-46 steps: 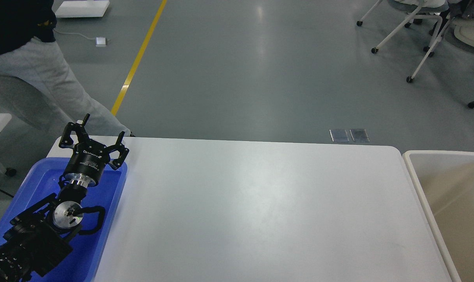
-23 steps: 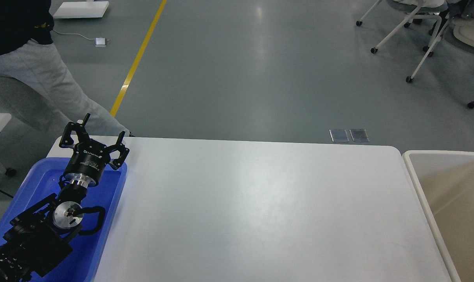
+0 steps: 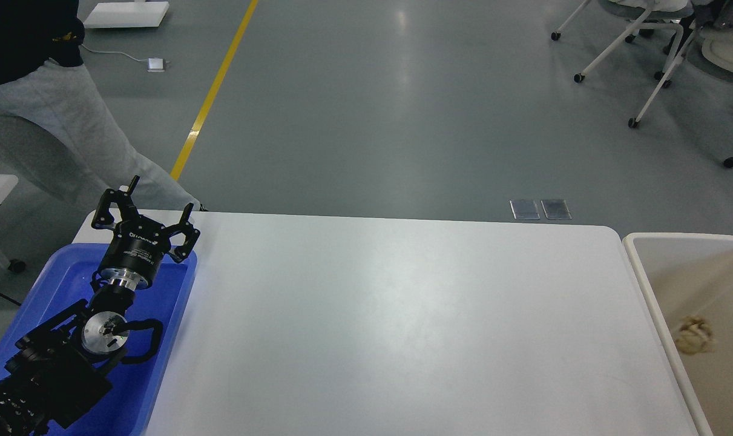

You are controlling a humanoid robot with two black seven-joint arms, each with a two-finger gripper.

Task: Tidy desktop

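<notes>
The white desktop [image 3: 402,321] fills the middle of the head view and its surface is bare. My left gripper [image 3: 159,195] is open and empty; it stands above the far end of the blue tray [image 3: 172,315] at the desktop's left edge. A crumpled tan object [image 3: 694,336] lies inside the beige bin [image 3: 644,266] at the right. My right arm and gripper are out of view.
A person in grey trousers [image 3: 69,133] stands beyond the table's far left corner. Wheeled chairs [image 3: 644,54] stand on the floor at the far right. A yellow floor line [image 3: 212,97] runs behind the table.
A crumpled tan object has dropped into the beige bin and now lies on its floor. My left arm has not moved. The person at the far left shifted slightly.
</notes>
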